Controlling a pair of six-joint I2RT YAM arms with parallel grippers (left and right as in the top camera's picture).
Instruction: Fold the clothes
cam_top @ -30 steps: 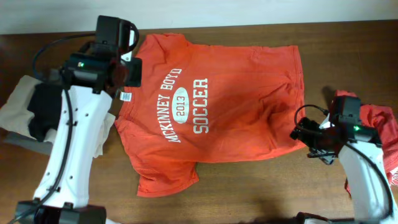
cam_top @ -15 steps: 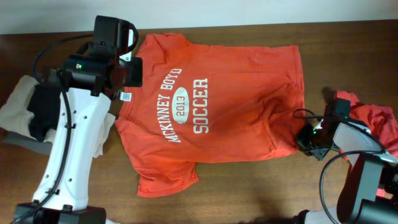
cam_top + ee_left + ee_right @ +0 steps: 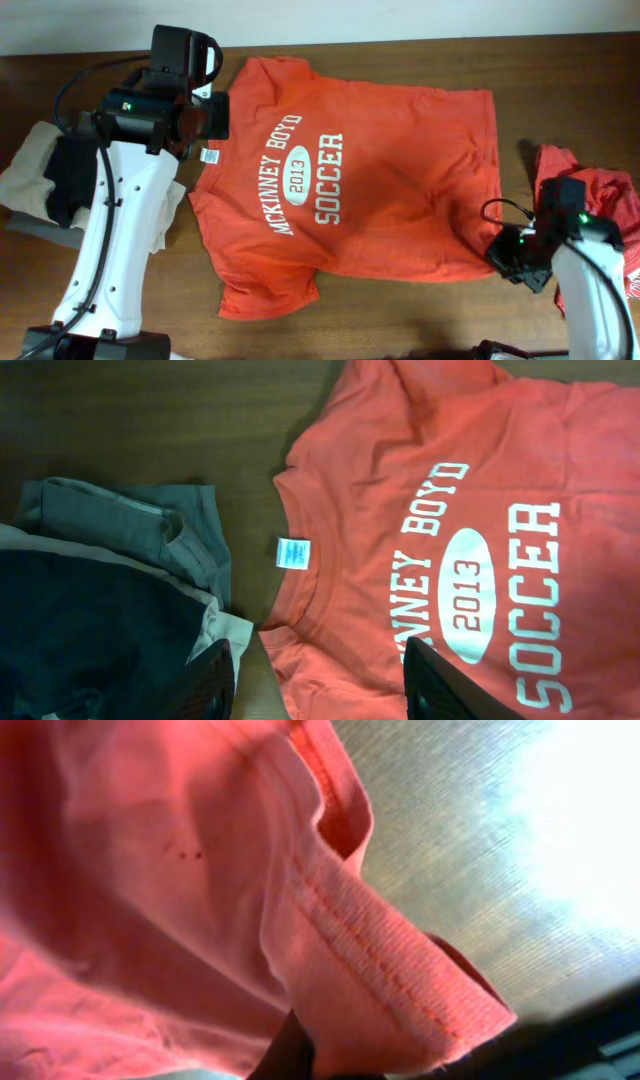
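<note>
An orange T-shirt [image 3: 380, 190] printed "McKinney Boyd 2013 Soccer" lies spread on the brown table [image 3: 560, 90], collar to the left and hem to the right. My right gripper [image 3: 507, 258] is shut on the hem's near corner. In the right wrist view the stitched hem [image 3: 380, 970] folds over that gripper [image 3: 340, 1065] and hides most of the fingers. My left gripper [image 3: 205, 122] hovers open above the collar. The left wrist view shows the gripper [image 3: 320, 685] with its dark fingers [image 3: 208, 682] apart, straddling the shoulder cloth beside the white neck label [image 3: 291, 552].
A pile of beige, grey and dark clothes [image 3: 40, 180] lies at the table's left edge, also showing in the left wrist view [image 3: 100, 590]. A crumpled red garment [image 3: 600, 195] sits at the right edge, just behind my right arm.
My right gripper has shut on the hem corner and drawn it right and toward the front edge. The shirt's right side now lies flatter and wider. The left arm has barely moved.
</note>
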